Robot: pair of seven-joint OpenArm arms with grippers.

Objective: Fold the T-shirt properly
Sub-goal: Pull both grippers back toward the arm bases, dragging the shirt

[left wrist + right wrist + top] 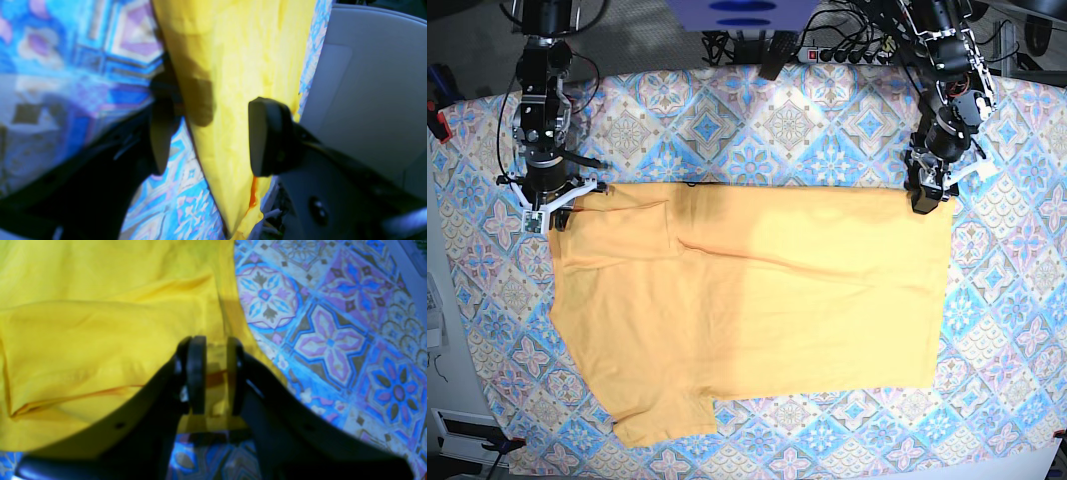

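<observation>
The T-shirt (757,310) lies across the tabletop's (827,110) middle. The right gripper (213,386) pinches its far corner; the left gripper (208,133) gapes, holding nothing. Pulling one-handed could skew the fold.

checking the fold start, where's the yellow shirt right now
In the base view the plain yellow-orange fabric T-shirt lies spread on the blue-pink patterned tablecloth, its far edge running between the two arms.

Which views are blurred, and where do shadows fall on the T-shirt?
Left wrist view: heavily blurred, with a dark shadow on the T-shirt. Right wrist view: softly blurred, shadow beside the right hand. Base view: sharp, with a darker patch near the shirt's top edge.
</observation>
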